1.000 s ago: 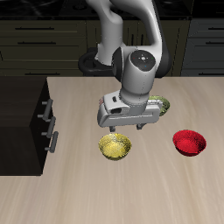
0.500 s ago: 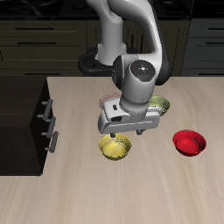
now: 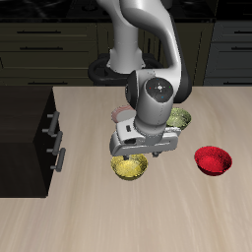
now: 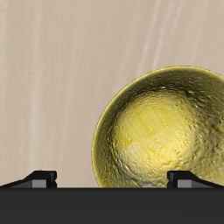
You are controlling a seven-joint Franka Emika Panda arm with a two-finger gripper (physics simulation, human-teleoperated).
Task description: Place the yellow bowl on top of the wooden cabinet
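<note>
Farthest over, the wooden cabinet (image 3: 30,128) stands at the table's (image 3: 197,212) edge, its top bare. Next comes the yellow bowl (image 3: 129,165) on the tabletop near the middle, with the gripper (image 3: 138,156) just above its rim, fingers (image 4: 39,178) spread apart and gripping nothing. Beyond sit an olive-green bowl (image 3: 178,119) and a red bowl (image 3: 213,160).

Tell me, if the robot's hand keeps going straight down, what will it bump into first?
Most likely the yellow bowl: the hand points down right over it, one finger seemingly heading inside. How much gap remains is unclear.
</note>
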